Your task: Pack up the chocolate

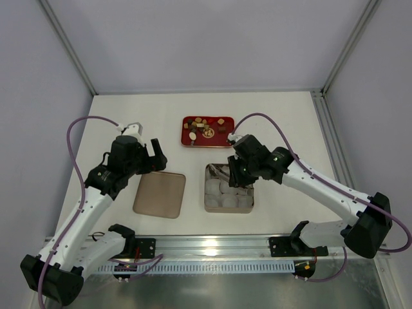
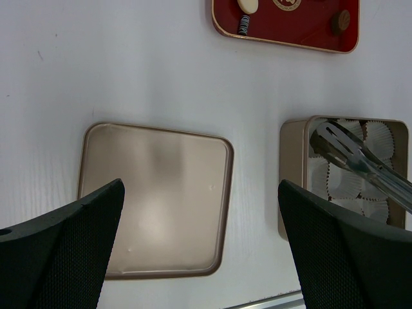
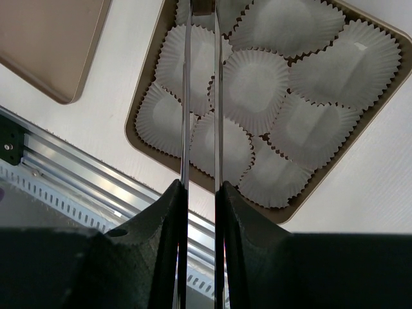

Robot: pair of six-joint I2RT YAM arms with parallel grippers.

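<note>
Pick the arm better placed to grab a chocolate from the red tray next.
Right. The right gripper is shut on the tongs, poised over the box of paper cups, next to the red tray of chocolates. The left gripper hangs open and empty above the lid, with no tool.

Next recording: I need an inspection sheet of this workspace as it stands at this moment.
Surface: white table, no spills seen.
Job's things: chocolates lie on the red tray at the far side. The gold box is lined with paper cups, and those in view are empty. The gold lid lies flat to the left of the box.
Clutter: nothing seen.
Grippers: left gripper open, above the lid. Right gripper shut on metal tongs, which are held over the box.
Cables: purple cables loop off both arms, with no snag seen.
Surroundings: pale walls, and a metal rail at the near edge.
</note>
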